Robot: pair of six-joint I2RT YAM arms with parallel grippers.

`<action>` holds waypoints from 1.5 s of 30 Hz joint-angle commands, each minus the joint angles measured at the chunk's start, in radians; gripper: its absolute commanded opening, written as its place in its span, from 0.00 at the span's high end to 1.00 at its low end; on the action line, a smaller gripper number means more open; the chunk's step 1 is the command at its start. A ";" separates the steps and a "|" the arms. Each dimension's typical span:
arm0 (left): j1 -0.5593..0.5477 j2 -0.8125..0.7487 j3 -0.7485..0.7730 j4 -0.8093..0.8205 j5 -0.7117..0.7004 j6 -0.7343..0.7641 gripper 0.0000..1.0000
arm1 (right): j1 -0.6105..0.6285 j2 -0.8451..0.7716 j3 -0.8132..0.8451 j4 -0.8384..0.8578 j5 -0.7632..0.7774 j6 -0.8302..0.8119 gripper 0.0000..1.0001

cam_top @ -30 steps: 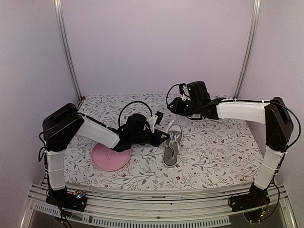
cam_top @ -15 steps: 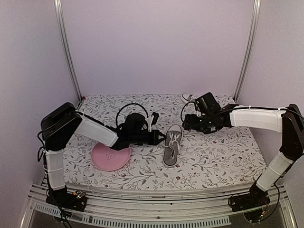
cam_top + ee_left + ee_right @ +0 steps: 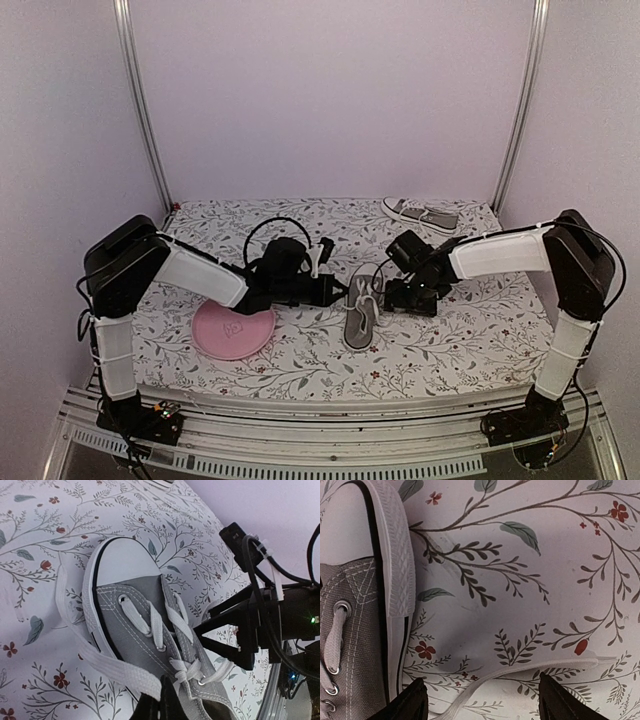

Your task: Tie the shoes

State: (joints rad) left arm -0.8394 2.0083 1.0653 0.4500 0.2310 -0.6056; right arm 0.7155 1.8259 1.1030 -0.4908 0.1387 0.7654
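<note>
As I watch from the overhead view, one shoe lies near the middle of the flowered cloth, between the two grippers. The second shoe lies at the back right edge of the cloth, well apart from both arms. A pink plate sits on the cloth beside the left arm, near the middle shoe but not touching it.

Left gripper: jaws together. In the left wrist view, a flat lace runs from the side of the middle shoe across the cloth and ends right at the fingertips, so I read it as pinched there. The gripper sits low beside the eyelet row, and the white toe cap is at the far end of the shoe from it. The lacing crosses the tongue from eyelet to eyelet.

Right gripper: jaws apart, gripping nothing. In the right wrist view, both fingertips hang close over the cloth, just beside the shoe's white rubber edge. A loose lace lies flat on the cloth and crosses the gap between the fingers. I cannot tell whether either finger touches it.
</note>
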 commanded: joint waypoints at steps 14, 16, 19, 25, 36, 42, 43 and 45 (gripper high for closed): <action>0.007 -0.080 0.009 0.000 -0.002 0.052 1.00 | 0.036 0.068 0.042 -0.046 0.118 0.046 0.98; 0.008 -0.084 0.011 0.004 0.009 0.077 1.00 | 0.035 0.030 0.038 -0.040 0.139 0.044 0.98; 0.012 -0.082 0.027 0.006 0.057 0.122 1.00 | 0.035 -0.048 0.037 -0.029 0.191 0.021 0.98; 0.024 -0.019 0.107 -0.008 0.216 0.219 1.00 | 0.012 -0.197 0.072 0.036 0.241 -0.062 0.98; 0.060 0.084 0.227 -0.077 0.415 0.298 1.00 | -0.023 -0.256 0.095 0.373 0.006 -0.320 0.98; 0.071 0.106 0.233 -0.070 0.451 0.292 0.98 | -0.024 -0.236 0.095 0.481 -0.087 -0.341 0.98; 0.072 0.108 0.236 -0.069 0.455 0.289 0.97 | -0.023 -0.231 0.098 0.489 -0.097 -0.344 0.98; 0.074 0.113 0.238 -0.061 0.468 0.284 0.97 | -0.024 -0.223 0.100 0.501 -0.104 -0.350 0.98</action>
State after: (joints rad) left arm -0.7849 2.0975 1.2785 0.3805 0.6506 -0.3309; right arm 0.6945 1.5791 1.1782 -0.0731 0.0937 0.4496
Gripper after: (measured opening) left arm 0.028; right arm 0.021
